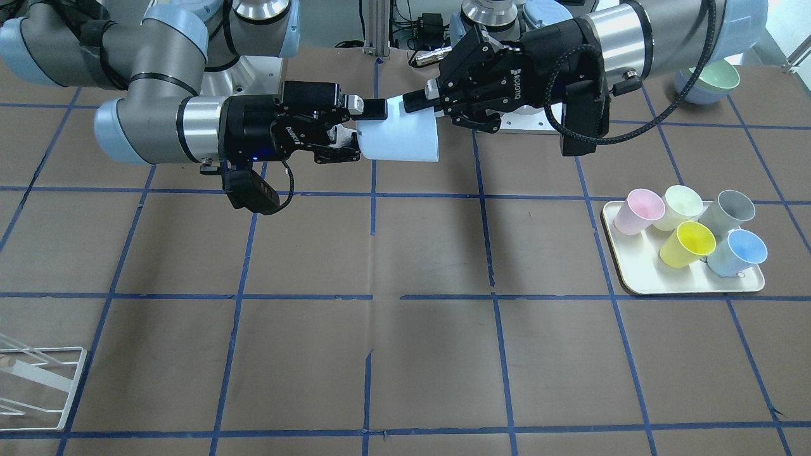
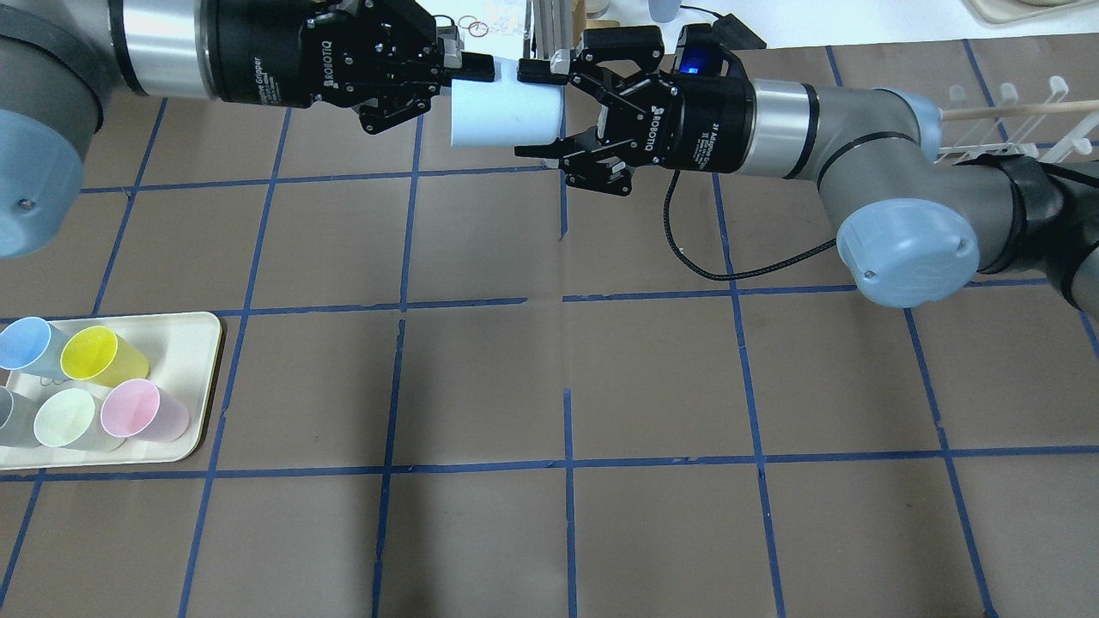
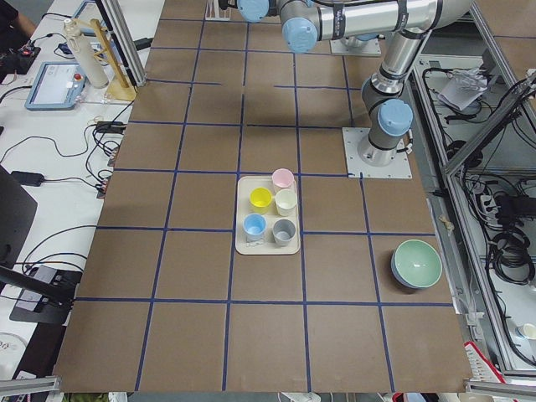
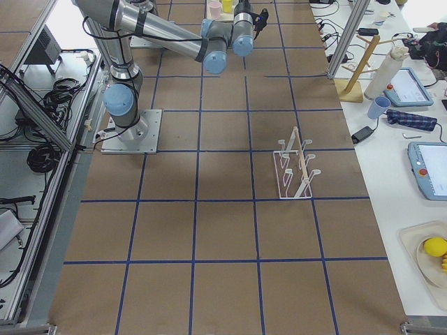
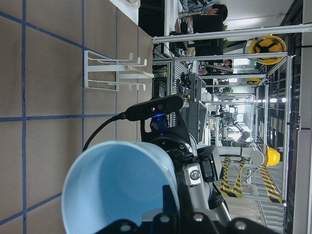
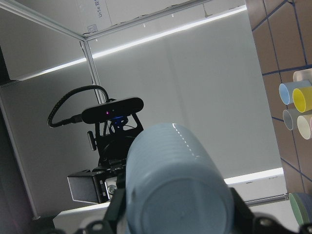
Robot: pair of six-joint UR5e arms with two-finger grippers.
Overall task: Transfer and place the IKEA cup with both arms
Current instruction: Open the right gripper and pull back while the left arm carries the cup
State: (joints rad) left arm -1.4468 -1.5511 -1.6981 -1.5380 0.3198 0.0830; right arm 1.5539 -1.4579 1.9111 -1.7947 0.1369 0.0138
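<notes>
The light blue IKEA cup lies on its side in the air between both grippers, and it also shows from overhead. My left gripper is shut on the wall at its open rim. The left wrist view looks into the cup's mouth. My right gripper straddles the cup's base end, with a finger against each side, and is opening. The right wrist view shows the cup's closed bottom. The twin blue cup stands on the tray.
A cream tray on my left side holds pink, pale green, yellow, grey and blue cups. A white wire rack stands on my right side. A green bowl sits near the left arm's base.
</notes>
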